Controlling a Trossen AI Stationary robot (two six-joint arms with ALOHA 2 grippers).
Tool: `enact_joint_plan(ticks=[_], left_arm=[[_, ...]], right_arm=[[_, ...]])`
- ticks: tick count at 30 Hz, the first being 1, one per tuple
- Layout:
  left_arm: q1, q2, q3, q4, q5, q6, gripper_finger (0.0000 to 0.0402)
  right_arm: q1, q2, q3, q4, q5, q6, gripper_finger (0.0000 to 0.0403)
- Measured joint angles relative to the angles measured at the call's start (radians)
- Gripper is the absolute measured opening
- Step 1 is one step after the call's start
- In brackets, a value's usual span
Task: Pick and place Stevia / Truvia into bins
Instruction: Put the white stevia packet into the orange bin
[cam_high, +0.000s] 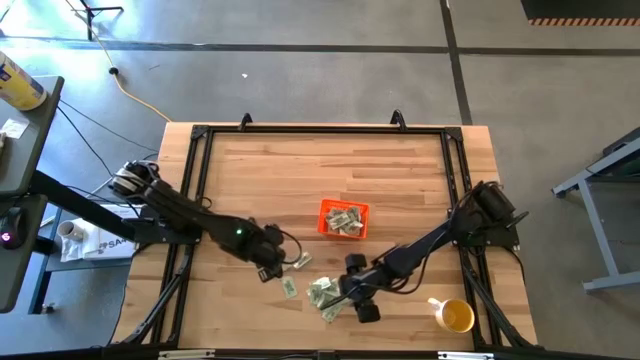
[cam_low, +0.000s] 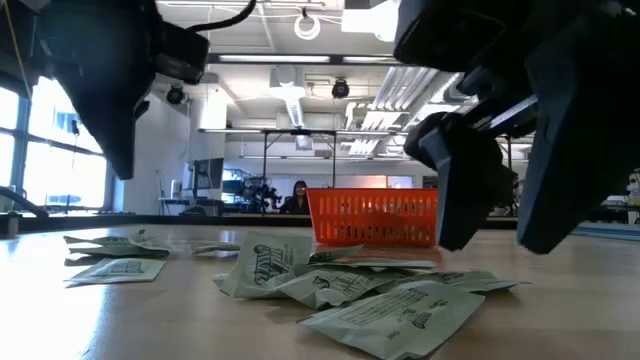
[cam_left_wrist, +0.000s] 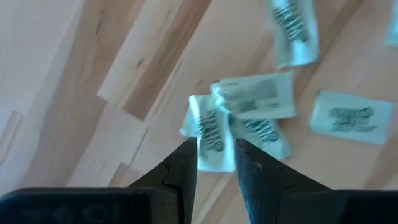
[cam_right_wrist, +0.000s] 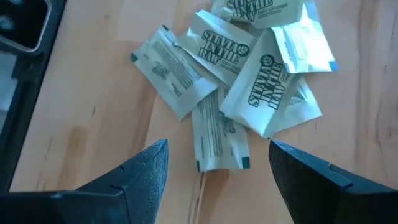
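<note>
From above, we see the orange bin (cam_high: 343, 219) near the middle of the table (cam_high: 300, 170), already holding several packets. More Stevia packets (cam_high: 322, 294) lie loose on the near side of it. Our left hand (cam_high: 268, 268) hangs just left of a few strays, and our right hand (cam_high: 352, 292) sits at the right edge of the main heap. A yellow cup (cam_high: 455, 316) stands at the near right.

At table height, the heap (cam_low: 340, 285) spreads in front of the bin (cam_low: 372, 217) — both hands are off the wood.

The left wrist view shows its fingers (cam_left_wrist: 183, 168) narrowly parted over a small cluster (cam_left_wrist: 245, 115), a packet edge between them; whether they grip it we cannot tell.

The right wrist view shows fingers (cam_right_wrist: 146, 171) spread wide, holding nothing, above the pile (cam_right_wrist: 249, 81). We judge this the picking step: next, lower onto one packet — not several — and close.
</note>
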Motion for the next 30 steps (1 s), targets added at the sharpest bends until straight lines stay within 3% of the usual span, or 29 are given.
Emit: enact_joint_plan(ticks=[12,23,30], left_arm=[[0.003,-0.091,-0.077,-0.004,-0.073,0.095,0.0138],[0.056,-0.107,-0.077,-0.027,-0.124,0.23,0.0138],[0.139,-0.107,-0.077,-0.018,-0.114,0.285,0.0138]], right_arm=[[0.005,0.07,0.008,0.041,0.128,0.137,0.0258],[0.061,0.063,0.008,-0.109,0.235,0.22,0.0161],[0.026,0.038,0.006,-0.252,0.209,0.452,0.0072]])
